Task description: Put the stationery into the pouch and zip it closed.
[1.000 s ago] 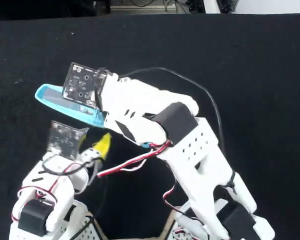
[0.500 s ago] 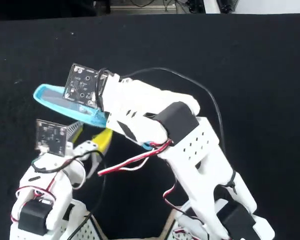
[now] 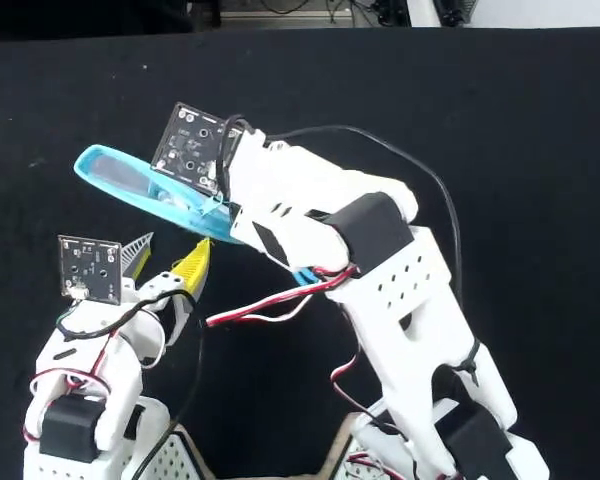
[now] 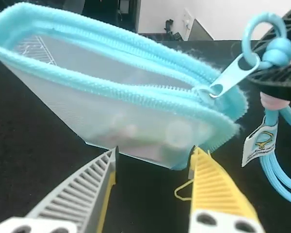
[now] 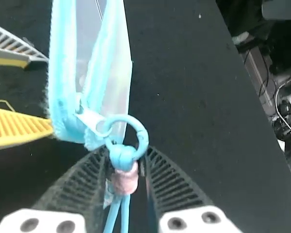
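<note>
A light blue zip pouch (image 3: 125,183) with a see-through body hangs off the table, its slider (image 4: 226,77) near one end. My right gripper (image 5: 123,156) is shut on the pouch's blue pull cord (image 5: 121,154), just behind the ring and bead. Blurred items show through the pouch wall (image 4: 131,128). My left gripper (image 3: 173,246) stands open just below the pouch's lower corner, its grey finger (image 4: 80,191) and yellow finger (image 4: 214,191) apart and touching nothing. A yellow wire loop sticks out from the yellow finger.
The black tabletop (image 3: 500,130) stretches wide to the right and the back. The right arm's white body (image 3: 400,290) crosses the middle, with its red and white wires (image 3: 270,305) hanging close to the left arm (image 3: 90,370).
The right arm has carried the pouch a little rightward. The left gripper has spread its fingers wider.
</note>
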Available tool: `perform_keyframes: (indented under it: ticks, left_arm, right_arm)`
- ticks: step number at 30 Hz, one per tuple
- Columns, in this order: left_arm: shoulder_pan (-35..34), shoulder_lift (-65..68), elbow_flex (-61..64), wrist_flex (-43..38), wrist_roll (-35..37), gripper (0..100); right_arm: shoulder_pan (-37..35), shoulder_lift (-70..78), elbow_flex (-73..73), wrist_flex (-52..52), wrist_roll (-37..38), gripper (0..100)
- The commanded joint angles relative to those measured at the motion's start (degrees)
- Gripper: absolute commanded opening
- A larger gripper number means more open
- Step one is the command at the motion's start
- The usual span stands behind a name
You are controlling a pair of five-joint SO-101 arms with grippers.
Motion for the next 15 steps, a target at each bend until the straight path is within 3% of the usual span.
perform_keyframes:
  ticks: [1,5,11,15]
  left_arm:
    - [-2.51,0.26,-0.66,-1.32,-1.85,25]
    - [-2.15,0.26,-1.63,-0.09,-2.11,25]
    - [8.57,0.26,-9.10,8.18,-2.02,25]
    - [9.63,0.26,-9.01,5.19,-2.02,25]
  right_arm:
    - [0.70,-1.36,-2.95,0.00,0.18,1.1]
    - [0.70,-1.01,-2.95,-0.26,0.18,1.1]
    - [0.70,-0.92,-2.95,-0.26,0.35,1.1]
    - [0.70,-0.92,-2.95,0.00,0.26,1.1]
